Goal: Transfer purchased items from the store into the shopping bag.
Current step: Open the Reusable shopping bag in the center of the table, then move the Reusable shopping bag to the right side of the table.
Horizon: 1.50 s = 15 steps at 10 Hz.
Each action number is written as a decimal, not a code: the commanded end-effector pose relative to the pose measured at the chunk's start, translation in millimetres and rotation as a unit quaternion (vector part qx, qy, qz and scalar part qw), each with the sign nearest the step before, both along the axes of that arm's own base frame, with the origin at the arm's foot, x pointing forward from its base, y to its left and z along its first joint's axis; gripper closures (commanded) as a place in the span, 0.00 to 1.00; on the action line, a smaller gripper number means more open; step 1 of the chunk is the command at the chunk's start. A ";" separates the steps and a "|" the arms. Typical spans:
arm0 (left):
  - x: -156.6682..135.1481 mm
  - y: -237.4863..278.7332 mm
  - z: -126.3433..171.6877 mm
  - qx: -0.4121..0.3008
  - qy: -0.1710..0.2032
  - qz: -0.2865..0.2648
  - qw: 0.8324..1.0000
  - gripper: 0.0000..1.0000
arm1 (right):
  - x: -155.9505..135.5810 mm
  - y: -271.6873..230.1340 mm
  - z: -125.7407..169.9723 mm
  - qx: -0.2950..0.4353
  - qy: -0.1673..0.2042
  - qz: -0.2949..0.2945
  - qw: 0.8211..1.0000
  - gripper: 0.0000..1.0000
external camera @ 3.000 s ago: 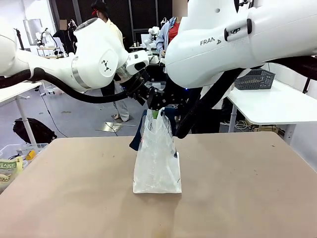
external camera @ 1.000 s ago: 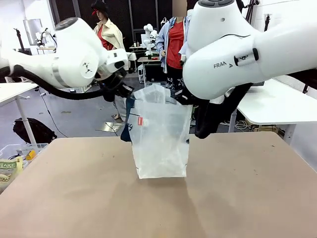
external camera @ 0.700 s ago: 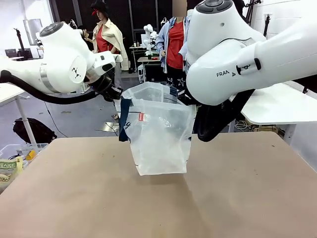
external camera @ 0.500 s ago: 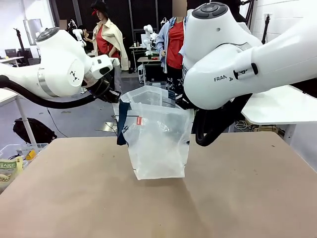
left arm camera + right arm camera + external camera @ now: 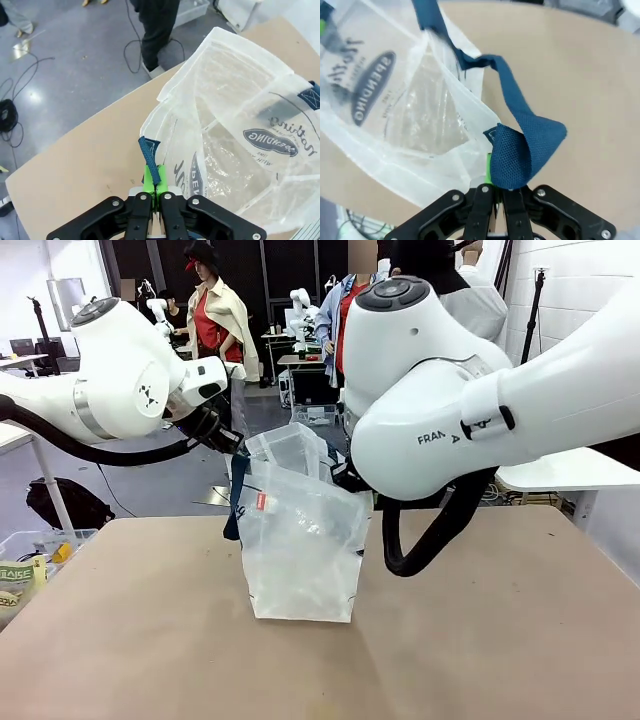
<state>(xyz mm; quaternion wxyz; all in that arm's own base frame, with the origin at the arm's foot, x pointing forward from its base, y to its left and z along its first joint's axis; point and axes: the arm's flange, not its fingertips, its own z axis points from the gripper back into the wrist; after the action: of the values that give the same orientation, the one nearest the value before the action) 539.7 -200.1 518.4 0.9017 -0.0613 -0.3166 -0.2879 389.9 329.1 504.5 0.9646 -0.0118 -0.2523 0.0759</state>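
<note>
The shopping bag [image 5: 298, 555] stands upright on the table, frosted and translucent, with a small red tag and its mouth pulled open. My left gripper [image 5: 234, 447] holds its left rim; in the left wrist view the left gripper [image 5: 156, 184] is shut on a navy strap handle [image 5: 149, 156], beside the bag [image 5: 235, 100] and its black oval logo. The right gripper [image 5: 493, 184] is shut on the other navy strap [image 5: 522, 145] at the bag's [image 5: 395, 110] right rim. In the front view my right arm hides that gripper. The bag's inside looks empty. The store and purchased items are out of view.
The brown table [image 5: 500, 640] has free room all around the bag. A clear tub [image 5: 30, 545] with packets stands off the table at the far left. My bulky right arm [image 5: 450, 410] hangs over the table's far right.
The flat, closed bag has been pulled open between both grippers. In the last half second bag and grippers shifted left and lower, and the right arm swung leftward.
</note>
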 end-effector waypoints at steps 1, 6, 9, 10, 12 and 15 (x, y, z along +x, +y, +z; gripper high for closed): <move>-12.0 -8.0 -15.4 0.013 0.021 -0.026 0.999 1.00 | 4.2 5.0 -12.5 -0.020 0.008 0.016 1.000 1.00; 0.0 0.0 0.0 0.000 0.000 0.000 1.000 1.00 | 0.0 0.0 0.0 0.000 0.000 0.000 1.000 1.00; 0.0 0.0 0.0 0.000 0.000 0.000 1.000 1.00 | 0.0 0.0 0.0 0.000 0.000 0.000 1.000 1.00; 0.0 0.0 0.0 0.000 0.000 0.000 1.000 1.00 | 0.0 0.0 0.0 0.000 0.000 0.000 1.000 1.00; 0.0 0.0 0.0 0.000 0.000 0.000 1.000 1.00 | 0.0 0.0 0.0 0.000 0.000 0.000 1.000 1.00; 0.0 0.0 0.0 0.000 0.000 0.000 1.000 1.00 | 0.0 0.0 0.0 0.000 0.000 0.000 1.000 1.00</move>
<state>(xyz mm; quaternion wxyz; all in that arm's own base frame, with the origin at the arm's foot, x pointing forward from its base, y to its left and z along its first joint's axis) 538.6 -203.2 516.0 0.9014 -0.0618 -0.3144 -0.2912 390.2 329.8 506.1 0.9639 -0.0116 -0.2539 0.0795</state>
